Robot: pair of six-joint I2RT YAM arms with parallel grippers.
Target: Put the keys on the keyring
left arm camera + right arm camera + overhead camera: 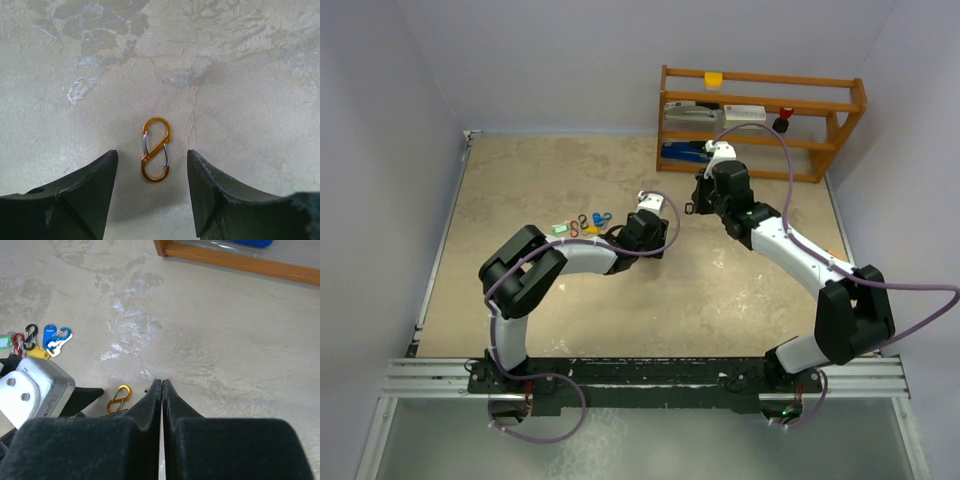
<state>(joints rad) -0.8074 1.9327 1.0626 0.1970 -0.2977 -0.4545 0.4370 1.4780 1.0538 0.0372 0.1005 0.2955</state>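
An orange S-shaped wire hook [156, 150] lies flat on the table between the open fingers of my left gripper [152, 155], touching neither. It also shows in the right wrist view [118, 399]. My right gripper [161, 382] is shut, its tips just right of that hook and close to the left gripper [660, 232]. I cannot tell if anything thin is pinched in it. The keys [48, 335], blue, green and yellow tags, lie in a cluster [582, 224] with red, black and blue hooks, left of both grippers.
A wooden shelf rack [760, 120] with a few items stands at the back right, its bottom rail in the right wrist view [235, 260]. Grey walls close in the table at the back and left. The right gripper [694, 205] hangs over mid-table.
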